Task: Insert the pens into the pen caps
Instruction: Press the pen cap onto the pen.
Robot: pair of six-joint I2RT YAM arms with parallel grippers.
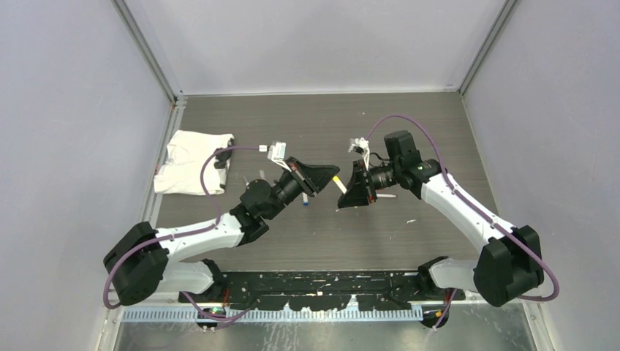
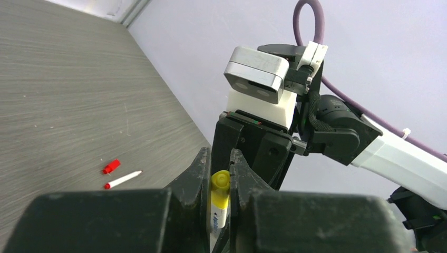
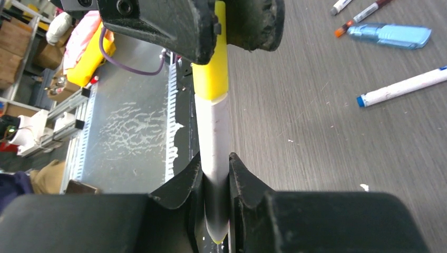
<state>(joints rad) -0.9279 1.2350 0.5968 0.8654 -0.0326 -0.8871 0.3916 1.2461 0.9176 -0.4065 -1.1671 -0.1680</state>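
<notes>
Left fingers clench yellow cap, right fingers yellow pen, seemingly joined; red pen and red cap lie apart, undone.

Two arms, posed tip to tip above the worktop.

Left arm: the base sits at the near left. The forearm runs right and away, and the wrist is turned so that the left pincer points right.

Right arm: the base sits at the near right. The forearm runs left, and the right pincer points left.

The two pincers lie just beside each other (fingertips almost meeting), and both are held clear of the surface.

Left pincer: closed on the cap.

Right pincer: closed on the pen, with one of its fingers pressed to each side of the barrel.
</notes>
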